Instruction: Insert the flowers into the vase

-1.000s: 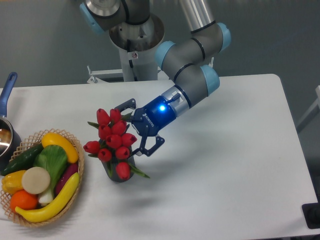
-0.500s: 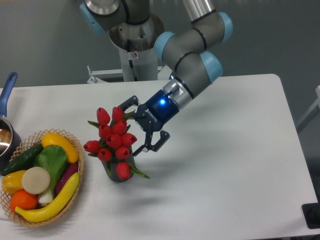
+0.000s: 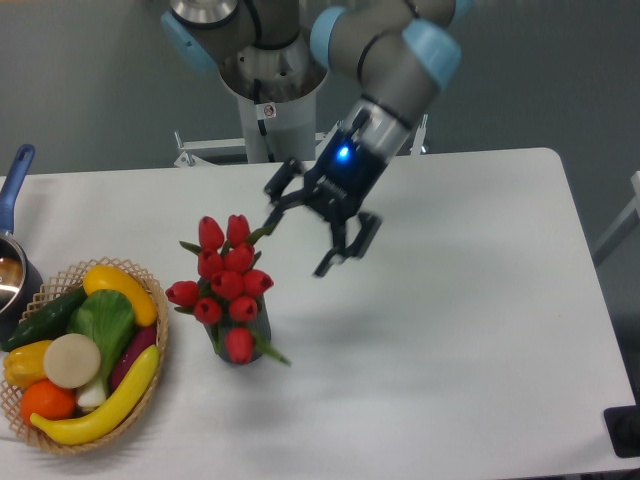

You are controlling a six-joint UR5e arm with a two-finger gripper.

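Observation:
The flowers [image 3: 226,282], red tulip buds with green leaves, stand in the vase [image 3: 250,335], a short dark grey cylinder mostly hidden behind the blooms, left of the table's middle. My gripper [image 3: 303,228] is open and empty. It hangs above the table, up and to the right of the flowers, apart from them. Its fingers [image 3: 341,252] are spread wide.
A wicker basket [image 3: 150,368] with colourful vegetables and a banana sits at the front left. A pot with a blue handle [image 3: 14,178] is at the left edge. The arm's base [image 3: 268,120] stands behind the table.
My gripper has pulled up and to the right, away from the flowers. The flowers stay upright in the vase, let go.

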